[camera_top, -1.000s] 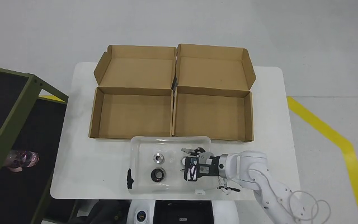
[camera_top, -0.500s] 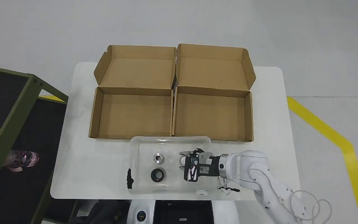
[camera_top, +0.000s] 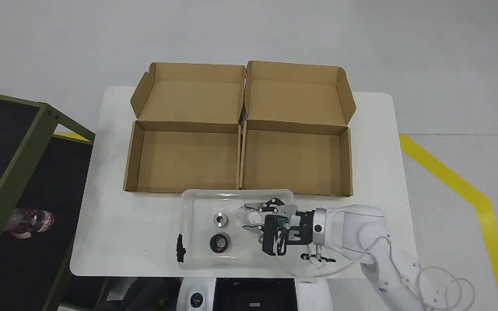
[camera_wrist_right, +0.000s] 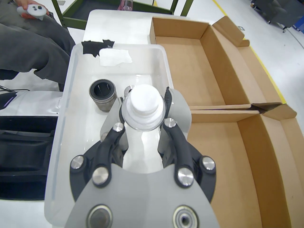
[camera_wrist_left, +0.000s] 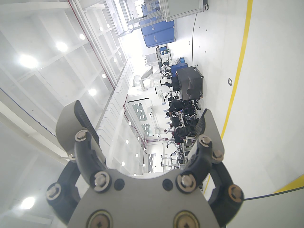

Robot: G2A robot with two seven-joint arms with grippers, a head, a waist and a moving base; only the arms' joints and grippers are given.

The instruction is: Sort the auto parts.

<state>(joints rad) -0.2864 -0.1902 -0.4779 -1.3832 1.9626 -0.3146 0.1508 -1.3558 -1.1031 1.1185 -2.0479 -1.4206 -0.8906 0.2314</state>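
Right wrist view: right gripper jaws clenched on a white stepped plastic part, round & tiered like a small cake, held over the clear tub. Imo lift it straight up past the glossy tub wall before swinging to a cardboard box, smooth plastic could slip if bumped. Hollow dark metal sleeve & a small shiny metal bit sit in the tub. Left gripper jaws released, holding nothing, pointing out at the room

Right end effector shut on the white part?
Shut: the right end effector clamps the white stepped plastic part from both sides, over the clear plastic bin.
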